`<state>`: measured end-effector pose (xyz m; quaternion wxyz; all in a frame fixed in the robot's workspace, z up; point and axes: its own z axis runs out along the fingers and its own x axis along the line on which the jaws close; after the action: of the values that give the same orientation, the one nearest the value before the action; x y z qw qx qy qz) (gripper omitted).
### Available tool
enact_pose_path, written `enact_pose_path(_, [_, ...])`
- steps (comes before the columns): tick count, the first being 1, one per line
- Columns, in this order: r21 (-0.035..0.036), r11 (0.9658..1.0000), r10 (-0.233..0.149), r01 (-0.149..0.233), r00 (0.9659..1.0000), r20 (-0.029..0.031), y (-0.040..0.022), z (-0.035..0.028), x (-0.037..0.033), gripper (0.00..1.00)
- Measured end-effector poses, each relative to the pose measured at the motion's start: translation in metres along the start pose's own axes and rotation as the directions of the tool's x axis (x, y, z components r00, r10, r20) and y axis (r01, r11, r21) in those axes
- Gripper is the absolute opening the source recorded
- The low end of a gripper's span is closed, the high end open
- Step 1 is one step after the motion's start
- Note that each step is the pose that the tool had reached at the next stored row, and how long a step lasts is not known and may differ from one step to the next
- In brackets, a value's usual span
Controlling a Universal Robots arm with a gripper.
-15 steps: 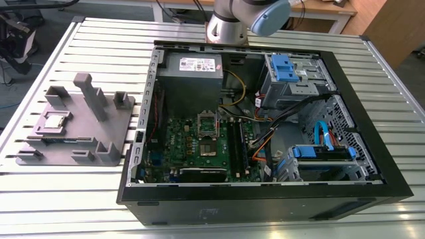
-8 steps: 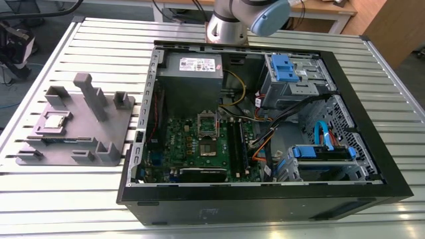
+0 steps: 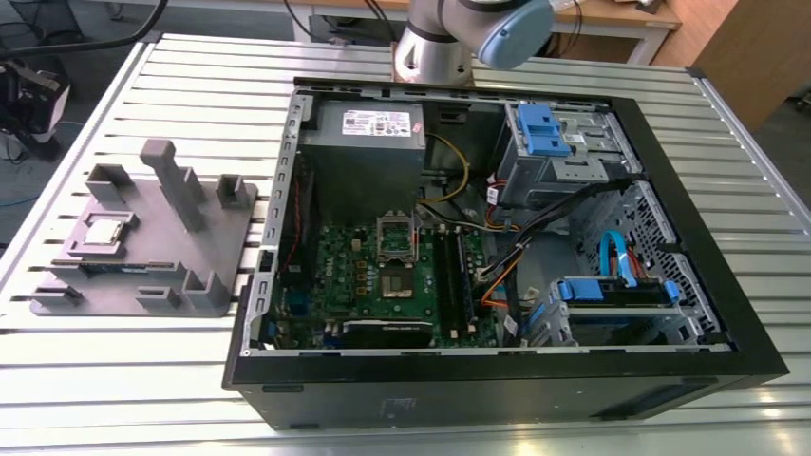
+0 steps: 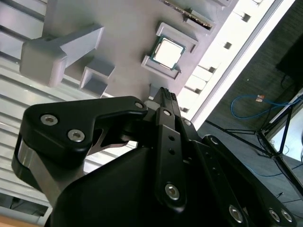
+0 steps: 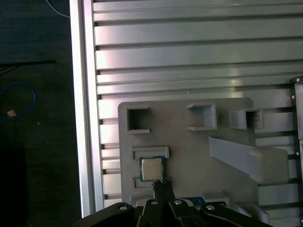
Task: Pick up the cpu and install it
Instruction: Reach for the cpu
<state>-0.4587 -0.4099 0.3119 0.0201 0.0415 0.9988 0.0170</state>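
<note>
Fingers (image 5: 159,190) pressed together, empty, tips hovering well above and off to the side of cpu (image 5: 151,169) lying in gray fixture (image 5: 189,146) pocket.

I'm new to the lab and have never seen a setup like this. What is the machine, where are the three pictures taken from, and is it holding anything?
It is one robot arm at a slatted metal table. The exterior view comes from a camera off the arm: an open computer case with its motherboard, and at that view's left a gray fixture carrying the cpu. Both wrist views come from cameras on the arm, looking past its gripper. The fingers are together, hold nothing, and point down, well above and off to the side of the cpu.
</note>
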Motion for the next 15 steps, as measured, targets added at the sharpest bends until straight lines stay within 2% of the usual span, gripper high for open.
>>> enact_pose_path(15, [0.0000,1.0000,0.000,0.000,1.0000,-0.0001,-0.0034,0.0265,0.0056,0.11])
